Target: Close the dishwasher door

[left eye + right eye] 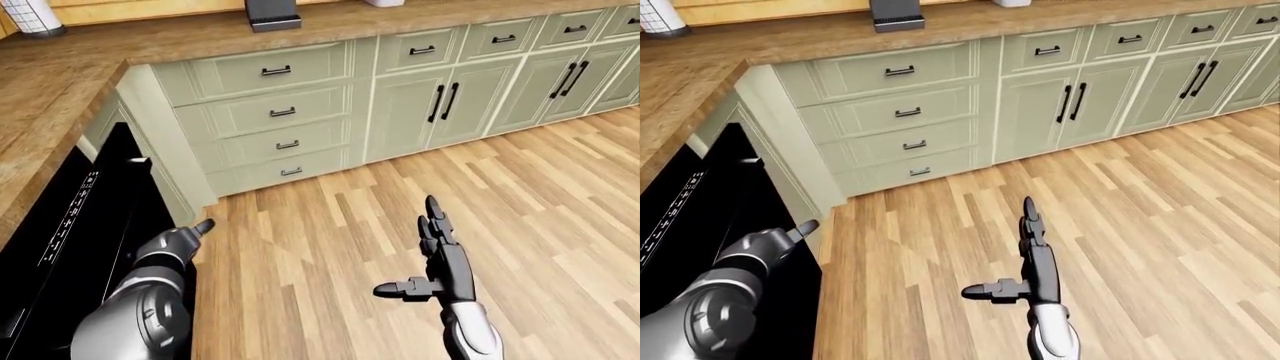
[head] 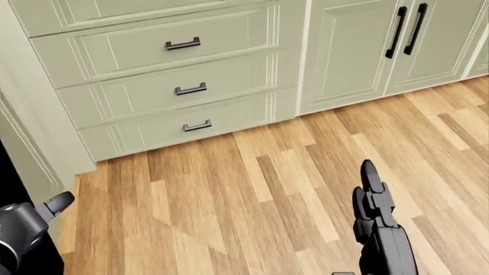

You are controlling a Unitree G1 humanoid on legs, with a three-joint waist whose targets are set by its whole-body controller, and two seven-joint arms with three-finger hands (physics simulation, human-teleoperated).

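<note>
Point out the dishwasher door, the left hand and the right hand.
dishwasher door (image 1: 75, 225): left-eye view, on its black panel near the control strip.
left hand (image 1: 180, 241): left-eye view, on the middle of the hand, beside the door.
right hand (image 1: 445, 262): left-eye view, on the palm, fingers extended.

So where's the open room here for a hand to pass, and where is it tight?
Open: the wood floor between the right hand and the drawer stack, and rightward below the cabinet doors. The countertop at upper left is bare near its corner. Tight: the left hand sits against the black dishwasher door, close to the corner cabinet panel.
</note>
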